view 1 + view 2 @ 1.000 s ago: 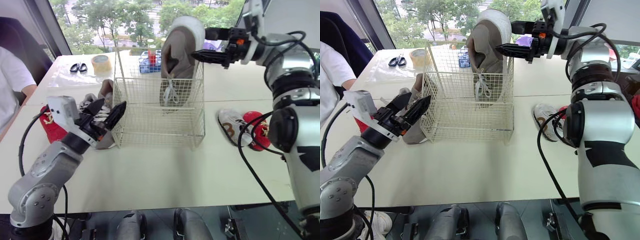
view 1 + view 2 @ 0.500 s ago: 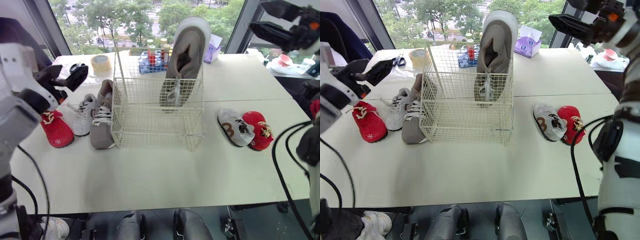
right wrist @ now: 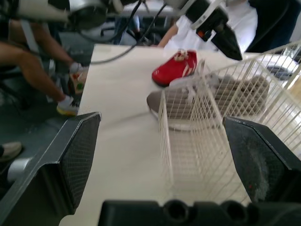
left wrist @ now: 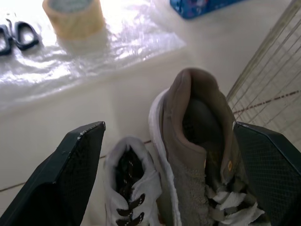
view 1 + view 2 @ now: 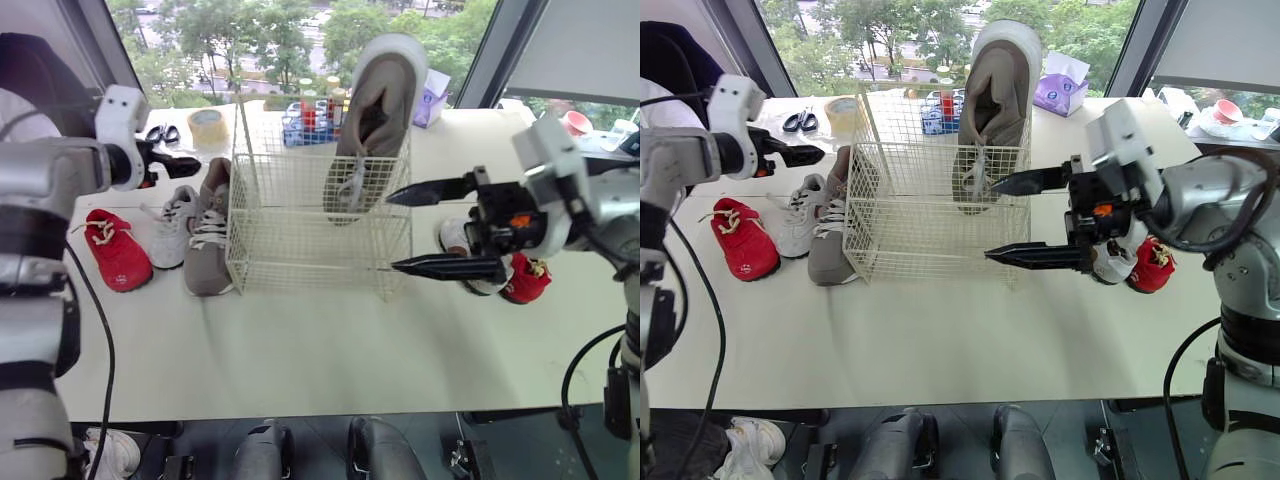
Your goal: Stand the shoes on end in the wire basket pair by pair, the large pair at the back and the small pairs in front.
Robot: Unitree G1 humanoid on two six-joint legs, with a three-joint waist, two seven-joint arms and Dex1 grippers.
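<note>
A wire basket (image 5: 300, 240) stands mid-table. One large taupe shoe (image 5: 375, 110) stands on end in its back right corner. Its mate (image 5: 210, 235) lies flat just left of the basket, beside a small white shoe (image 5: 172, 225) and a small red shoe (image 5: 115, 250). Right of the basket lie another small white shoe (image 5: 452, 236) and a red shoe (image 5: 527, 282). My left gripper (image 5: 185, 162) hangs open above the heels of the lying taupe shoe (image 4: 197, 141) and white shoe (image 4: 127, 179). Open and holding nothing, my right gripper (image 5: 392, 232) hovers at the basket's front right corner.
A tape roll (image 5: 204, 125) and scissors (image 5: 155, 133) lie on plastic sheet at the back left. A blue rack of bottles (image 5: 310, 115) and a purple tissue box (image 5: 432, 92) stand behind the basket. A person sits at the table's left end (image 3: 28, 61).
My right gripper left the top of the upright shoe, swung up and came down at the basket's front right. My left gripper moved from beside the basket to above the lying shoes' heels.
</note>
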